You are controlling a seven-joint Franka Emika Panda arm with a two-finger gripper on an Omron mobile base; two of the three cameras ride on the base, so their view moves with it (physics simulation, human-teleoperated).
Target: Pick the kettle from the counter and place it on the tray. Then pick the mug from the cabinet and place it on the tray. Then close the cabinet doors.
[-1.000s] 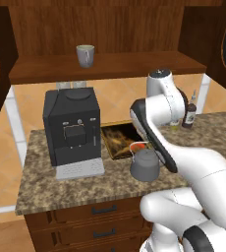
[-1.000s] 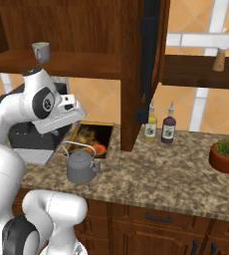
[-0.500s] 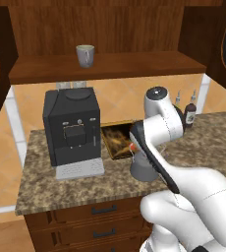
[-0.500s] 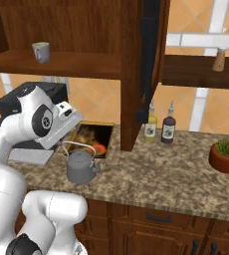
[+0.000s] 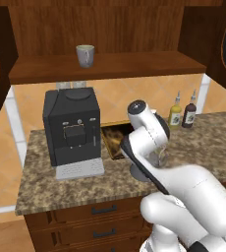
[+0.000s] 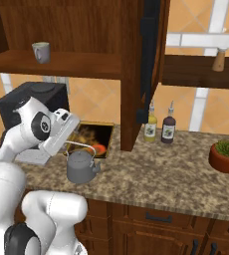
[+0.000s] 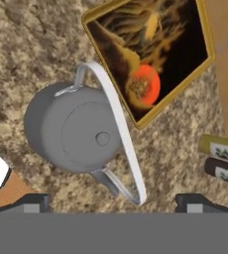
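So the gripper [image 7: 111, 201] sits at the bottom of the hand view with its two dark tips spread wide, nothing between them, hovering above the kettle [image 7: 74, 130]. The kettle fills the centre-left of that frame, lid knob up, with its thin silver wire handle [image 7: 117, 121] arching across it toward the lower right. It stands on the speckled granite counter [image 7: 27, 44], just beside the tray [image 7: 201, 54] but not on it; the tray takes the upper right of the hand view, gold rim, dark mottled inside with an orange blob.

In the right base view the kettle [image 6: 81, 167] is at centre-left on the counter [image 6: 176, 169], in front of the tray [image 6: 105, 142], with the white arm leaning over it. The mug [image 6: 41, 52] is up on the cabinet [image 6: 76, 62] shelf at upper left. A black coffee machine [image 5: 70, 128] stands left of centre in the left base view, and two sauce bottles [image 6: 159, 127] stand near the middle of the right one.
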